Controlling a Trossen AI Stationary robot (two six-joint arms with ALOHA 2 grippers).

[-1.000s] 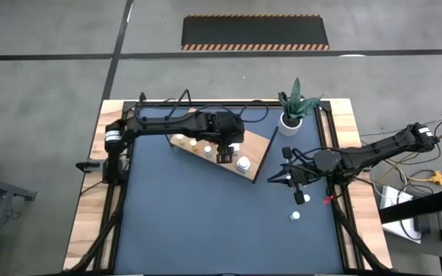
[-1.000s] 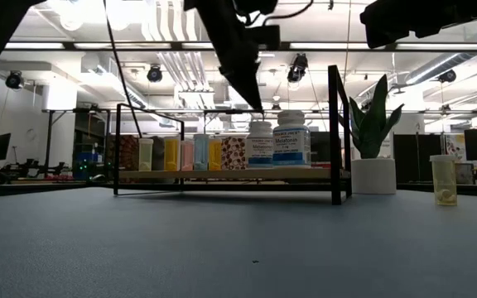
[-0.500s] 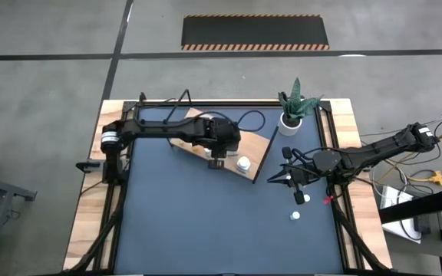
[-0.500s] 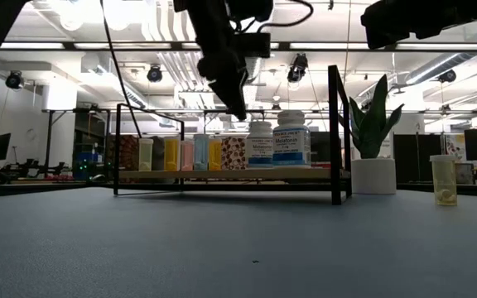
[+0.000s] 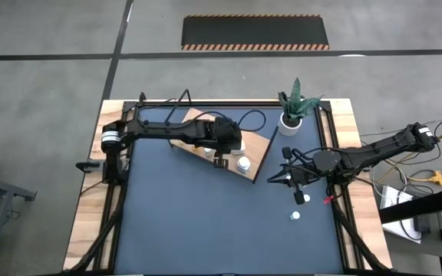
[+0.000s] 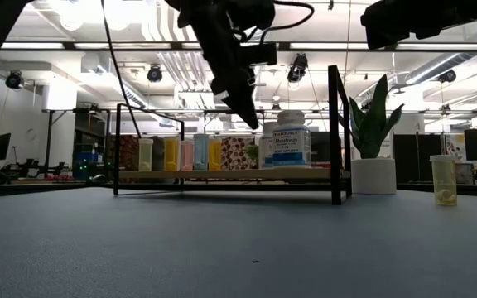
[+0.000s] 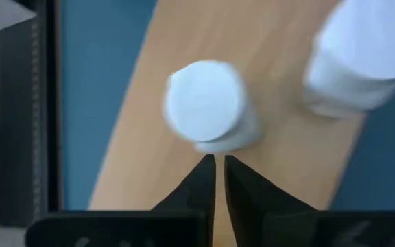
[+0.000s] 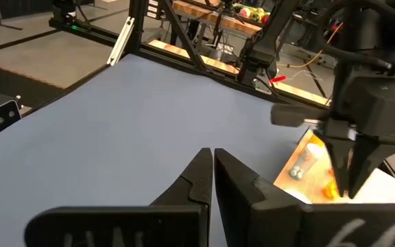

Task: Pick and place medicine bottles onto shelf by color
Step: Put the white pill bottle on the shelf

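Observation:
The shelf (image 5: 261, 150), a light wooden board in a black frame, lies slantwise at the table's far middle. Along it stands a row of medicine bottles (image 6: 190, 154), ending in a big white one (image 6: 292, 139). My left gripper (image 7: 219, 171) hovers shut and empty over the shelf's near edge. Just past its tips is a small white-capped bottle (image 7: 205, 103), with a bigger white bottle (image 7: 362, 55) beside it. My right gripper (image 8: 212, 165) waits shut and empty over the table's right side. Two loose bottles (image 5: 301, 198) (image 5: 295, 216) stand on the blue tabletop near it.
A white pot with a green plant (image 5: 290, 115) stands at the far right, beside the shelf's black end post (image 6: 334, 132). A yellowish bottle (image 6: 443, 180) stands close to another bottle on the table's right part. The near half of the blue tabletop (image 5: 206, 230) holds nothing but these two bottles.
My left gripper has shut its fingers on nothing above the shelf. It has sunk a little toward the bottles while staying over the shelf's near edge. The bottles on the shelf stand as before.

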